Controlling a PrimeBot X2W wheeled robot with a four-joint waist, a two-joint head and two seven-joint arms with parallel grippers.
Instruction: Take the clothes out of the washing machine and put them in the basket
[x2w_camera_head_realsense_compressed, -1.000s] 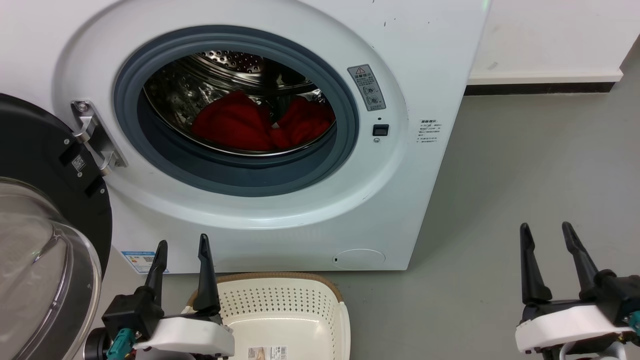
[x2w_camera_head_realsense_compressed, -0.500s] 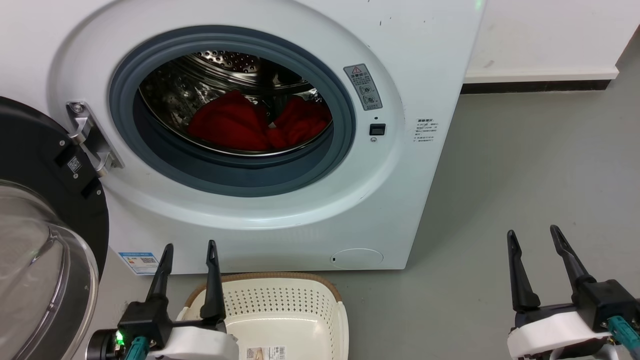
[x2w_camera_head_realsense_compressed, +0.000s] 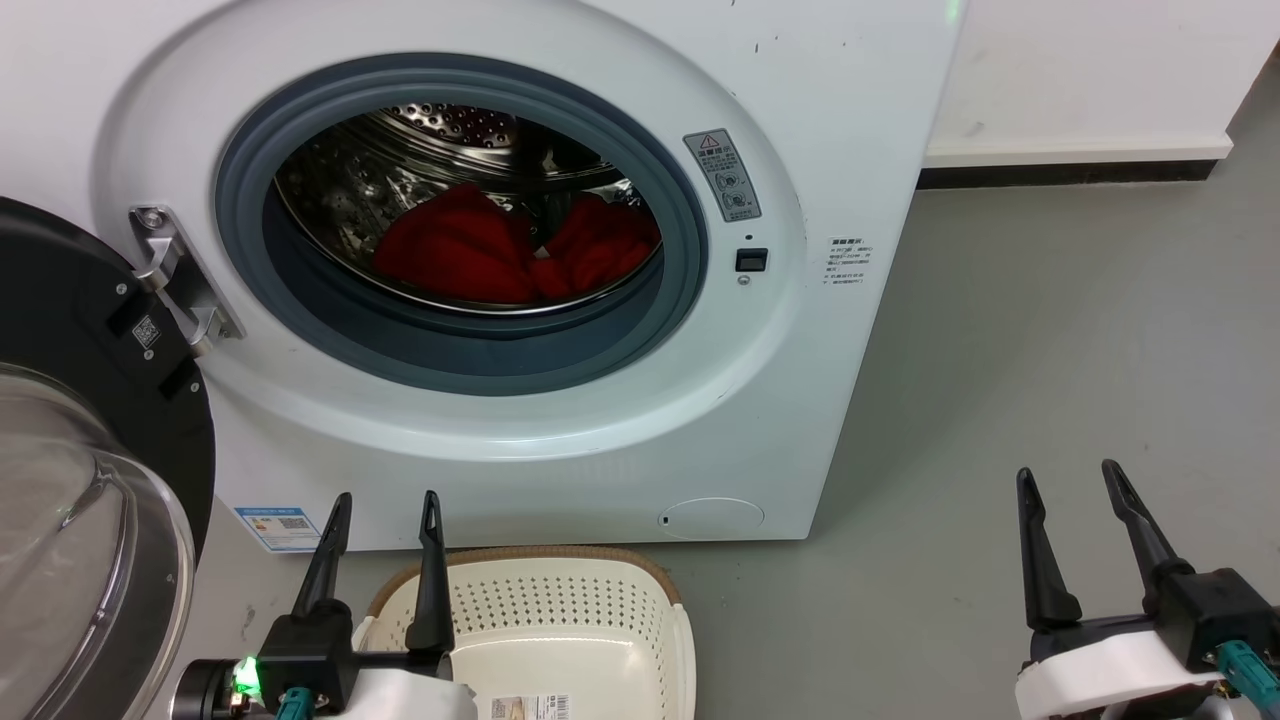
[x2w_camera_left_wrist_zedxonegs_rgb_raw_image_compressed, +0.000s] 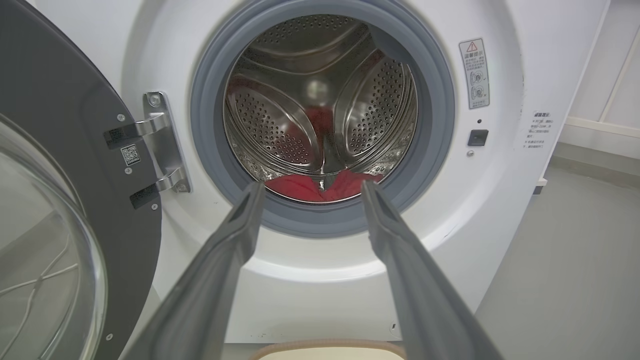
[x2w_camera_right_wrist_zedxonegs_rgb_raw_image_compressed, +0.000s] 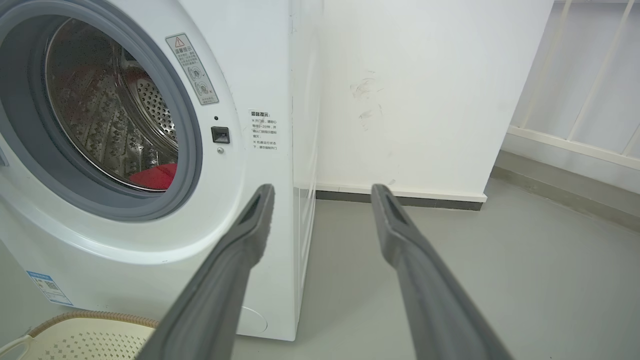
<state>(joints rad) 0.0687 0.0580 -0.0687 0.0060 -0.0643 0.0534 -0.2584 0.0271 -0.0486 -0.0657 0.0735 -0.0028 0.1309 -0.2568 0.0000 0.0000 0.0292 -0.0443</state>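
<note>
The left hand (x2w_camera_head_realsense_compressed: 388, 497) hangs empty, fingers apart, at the left edge of the basket (x2w_camera_head_realsense_compressed: 560, 553); the right hand (x2w_camera_head_realsense_compressed: 1066, 468) (also spread and empty) hovers over the floor (x2w_camera_head_realsense_compressed: 1050, 330), well apart. The clothes (x2w_camera_head_realsense_compressed: 470, 255) lie inside the washing machine (x2w_camera_head_realsense_compressed: 600, 450), whose door (x2w_camera_head_realsense_compressed: 60, 330) stands open.

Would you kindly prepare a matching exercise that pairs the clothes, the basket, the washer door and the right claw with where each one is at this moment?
Column one:
1. clothes
2. basket
3. washer door
4. right claw

Column two:
A. swung open, at the left of the porthole in the head view
B. lying inside the steel drum
C. open, above grey floor, right of the washing machine
D. low in front of the washing machine, no clothes in it

Pairs: 1-B, 2-D, 3-A, 4-C
</note>
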